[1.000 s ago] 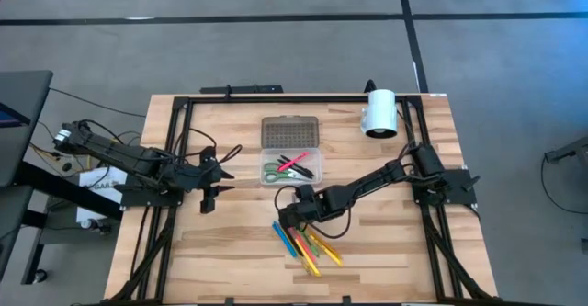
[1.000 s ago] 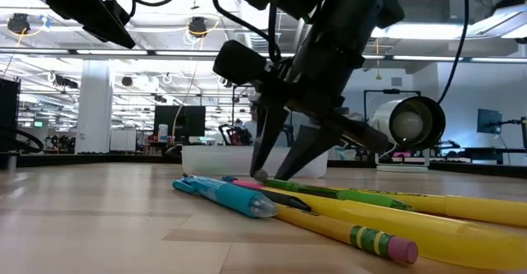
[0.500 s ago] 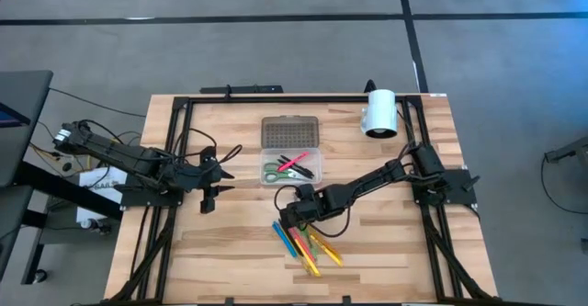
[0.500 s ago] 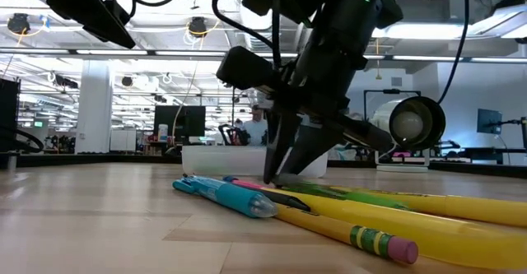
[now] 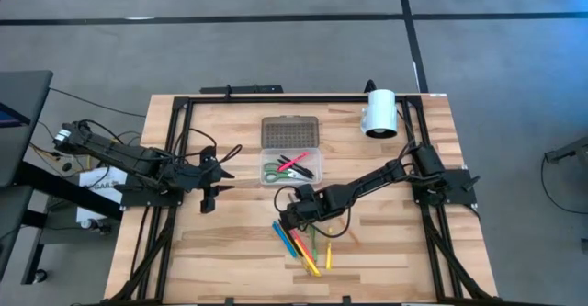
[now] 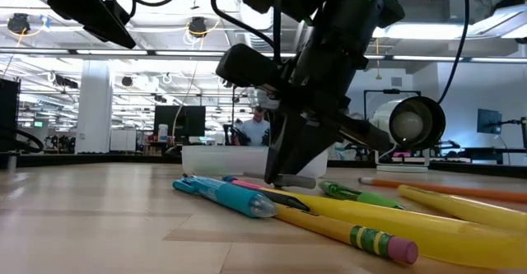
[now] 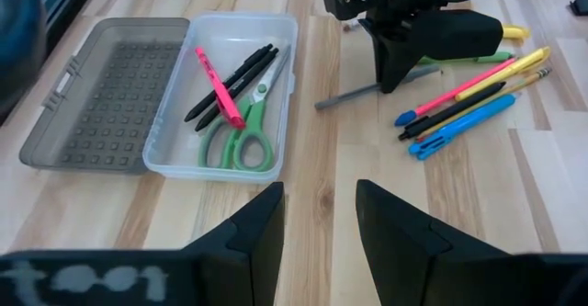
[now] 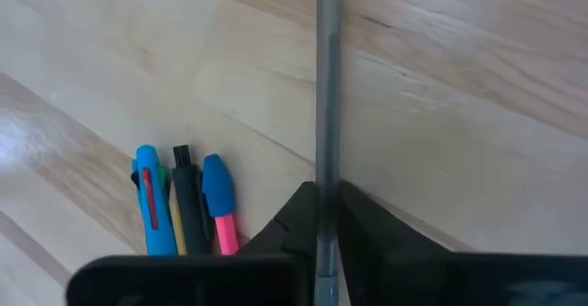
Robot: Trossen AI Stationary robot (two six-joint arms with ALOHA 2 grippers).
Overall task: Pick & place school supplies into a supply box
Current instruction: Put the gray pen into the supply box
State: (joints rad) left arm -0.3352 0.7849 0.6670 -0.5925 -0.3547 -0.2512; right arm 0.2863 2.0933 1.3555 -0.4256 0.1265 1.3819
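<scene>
1. a thin grey pen (image 7: 377, 87) is pinched between the pressed-together fingers of the right gripper (image 7: 397, 74), low over the light wooden table (image 5: 230, 251), just in front of the clear plastic rectangular supply box (image 7: 279, 104).
2. green-handled scissors (image 7: 241, 133), a pink pen (image 7: 219, 86) and a black marker (image 7: 230, 81) are seen lying inside the box, its grey dotted lid (image 7: 106, 90) folded open.
3. blue (image 7: 464, 122), yellow (image 7: 501, 73) and green (image 6: 362, 196) pens are left on the table beside the right gripper.
4. the left gripper (image 7: 317, 219) is held spread and empty, to the box's left.

The clear supply box (image 7: 241, 154) lies open, holding green-handled scissors (image 7: 241, 139), a pink pen (image 7: 219, 88) and black pens (image 7: 231, 81). A grey pen (image 7: 367, 92) is held in the right gripper just in front of it. Blue, yellow, pink and green pens (image 7: 469, 99) lie nearer the table's front edge.
</scene>
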